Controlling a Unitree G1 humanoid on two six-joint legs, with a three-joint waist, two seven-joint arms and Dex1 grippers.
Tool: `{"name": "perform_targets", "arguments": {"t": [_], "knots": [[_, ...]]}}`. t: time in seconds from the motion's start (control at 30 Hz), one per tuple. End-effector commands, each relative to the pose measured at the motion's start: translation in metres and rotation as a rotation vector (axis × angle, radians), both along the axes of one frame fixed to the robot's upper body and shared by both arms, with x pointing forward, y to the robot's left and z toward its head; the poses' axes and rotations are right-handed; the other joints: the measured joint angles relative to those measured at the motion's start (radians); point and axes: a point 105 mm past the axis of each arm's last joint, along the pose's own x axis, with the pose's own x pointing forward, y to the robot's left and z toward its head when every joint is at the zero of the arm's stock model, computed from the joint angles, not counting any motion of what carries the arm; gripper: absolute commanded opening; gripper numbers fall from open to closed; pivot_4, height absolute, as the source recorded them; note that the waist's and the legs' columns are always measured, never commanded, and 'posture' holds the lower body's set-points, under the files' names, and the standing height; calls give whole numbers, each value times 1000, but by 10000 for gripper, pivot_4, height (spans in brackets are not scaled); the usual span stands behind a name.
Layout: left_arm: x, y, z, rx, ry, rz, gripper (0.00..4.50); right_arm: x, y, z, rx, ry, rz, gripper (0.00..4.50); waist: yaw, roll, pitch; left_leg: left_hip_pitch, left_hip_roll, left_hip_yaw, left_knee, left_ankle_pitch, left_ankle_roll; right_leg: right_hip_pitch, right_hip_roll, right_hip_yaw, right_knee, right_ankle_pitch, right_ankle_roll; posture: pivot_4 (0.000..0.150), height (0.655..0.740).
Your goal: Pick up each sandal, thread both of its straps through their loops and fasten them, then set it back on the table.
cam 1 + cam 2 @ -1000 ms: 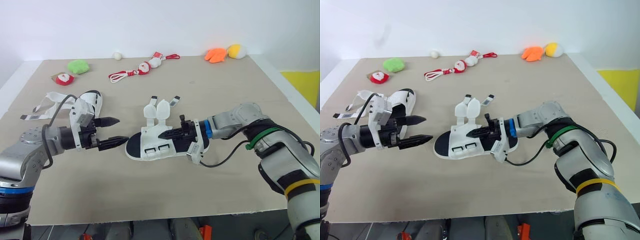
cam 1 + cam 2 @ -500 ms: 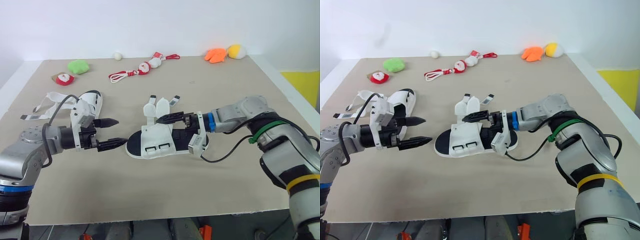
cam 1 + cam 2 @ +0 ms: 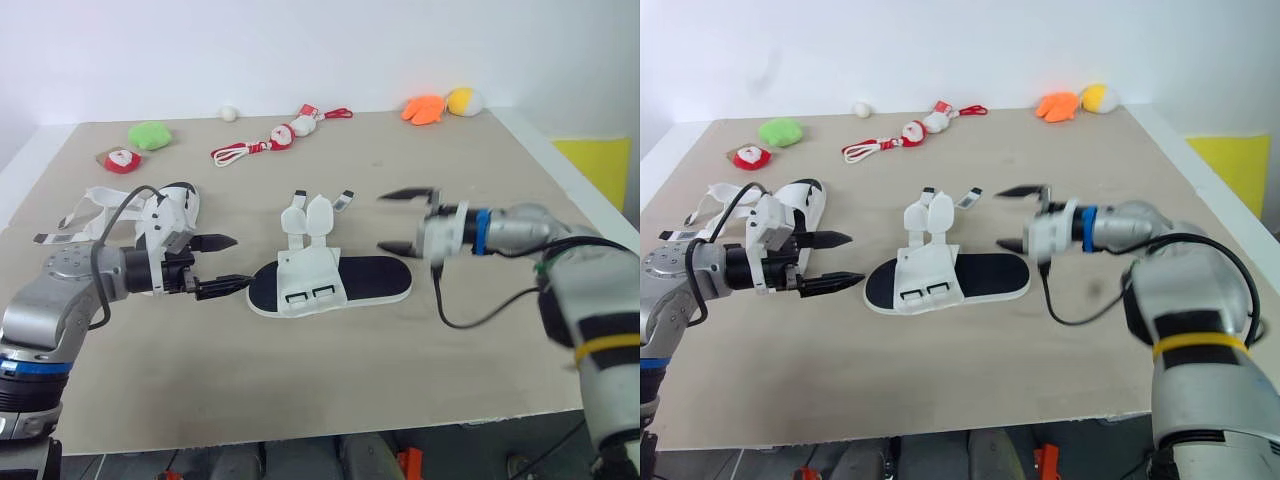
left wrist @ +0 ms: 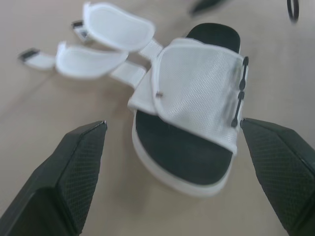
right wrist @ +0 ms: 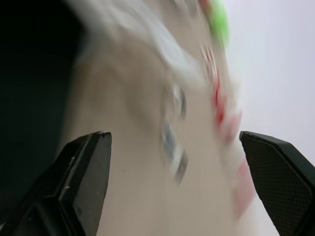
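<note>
Both end effectors gape wide and hold nothing. Just beyond the tips of the left end effector [image 3: 238, 263] lies the white sandal with black footbed and mesh upper [image 3: 330, 285], flat on the tan worktop [image 3: 350, 380], its two padded straps splayed loose. Its bare heel end lies near the right end effector [image 3: 385, 222]. Another white strappy sandal [image 3: 178, 205] lies beside the left arm.

One sandal [image 3: 330, 285], white with a black footbed, is laid flat on the table [image 3: 400, 170] near the middle, lengthwise from left to right. A white mesh band [image 4: 197, 96] is seen across its left end, with two rectangular loops [image 3: 310, 296] on the near edge. Its two padded straps [image 3: 310, 215] are spread open toward the far side, unfastened. A second sandal [image 3: 188, 203] is set further left, its straps [image 3: 95, 197] loose.
</note>
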Motion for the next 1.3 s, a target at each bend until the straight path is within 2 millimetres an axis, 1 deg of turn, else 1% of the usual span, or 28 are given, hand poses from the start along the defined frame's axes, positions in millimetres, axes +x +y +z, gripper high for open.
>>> {"name": "perform_targets", "arguments": {"t": [0.03,0.07,0.13,0.17,0.2,0.23,0.27,0.3,0.4,0.53,0.7,0.87,0.97,1.1,1.23,1.3], "knots": [[2,-5,1,44,-37,-46,34998,-5,10,24,256,223,94,45000,-4,0,0,1,1,0,0,0,0,1,2,0,0,0,-1,1500,7400],[3,-6,-1,60,-31,-56,29184,-6,13,30,291,241,116,45000,-6,0,0,1,3,0,0,0,0,1,4,0,0,0,-1,1500,7400],[6,-7,-6,97,-26,-66,22052,-7,18,37,317,251,154,45000,-7,0,1,0,6,-1,-1,-1,-1,-1,6,0,0,-2,-3,1500,7400],[7,-8,-8,109,-23,-72,20138,-8,20,39,321,252,169,45000,-8,0,1,0,6,-1,-1,-1,-1,-2,7,0,0,-2,-3,1500,7400],[9,-10,-11,115,-23,-77,16158,-9,22,40,324,254,183,45000,-9,0,1,0,7,0,-1,-1,-1,-2,8,0,0,-2,-3,1500,7400],[10,-12,-13,124,-19,-84,14799,-10,24,41,324,265,200,45000,-10,0,1,-1,7,0,-3,-1,-1,-4,8,0,0,-2,-2,1500,7400],[10,-13,-17,139,-16,-91,10341,-11,25,41,325,273,211,45000,-11,0,1,-1,7,0,-3,-1,-1,-4,8,0,0,-1,-1,1500,7400],[11,-14,-21,157,-13,-95,8828,-12,27,43,327,273,219,45000,-15,0,1,-1,7,0,-3,-1,-1,-5,8,0,1,0,0,1500,7400],[13,-15,-28,162,1,-97,432,-15,31,51,338,283,263,45000,-16,0,1,-3,8,0,-8,-1,-3,-9,8,0,1,-2,1,1500,7400],[11,-19,-39,166,32,-113,432,-22,36,61,335,345,340,45000,-16,0,1,-3,8,0,-10,-2,-4,-10,8,0,1,-4,2,1500,7400],[10,-20,-52,181,45,-102,432,-23,38,69,345,388,349,45000,-16,0,1,-3,8,1,-10,-4,-7,-9,8,0,1,-6,3,1500,7400],[8,-21,-58,198,58,-102,432,-21,40,65,336,392,331,45000,-16,1,1,-3,8,1,-10,-4,-7,-9,8,0,1,-6,3,1500,7400],[7,-20,-70,220,74,-89,432,-18,42,65,345,392,309,45000,-16,1,1,-2,8,1,-10,-4,-7,-9,8,0,1,-6,3,1500,7400],[7,-19,-83,241,75,-76,432,-12,43,57,336,454,245,45000,-16,1,0,-2,8,1,-9,-4,-7,-8,8,0,1,-6,3,1500,7400],[4,-25,-84,190,81,-72,432,5,41,55,518,777,20,45000,-16,2,0,-1,8,1,-9,-4,-7,-7,8,0,2,-5,2,1500,7400],[4,-25,-85,192,81,-70,432,8,41,57,597,876,-44,45000,-15,2,0,-1,8,1,-8,-3,-7,-7,8,0,2,-5,0,1500,7400]]}}
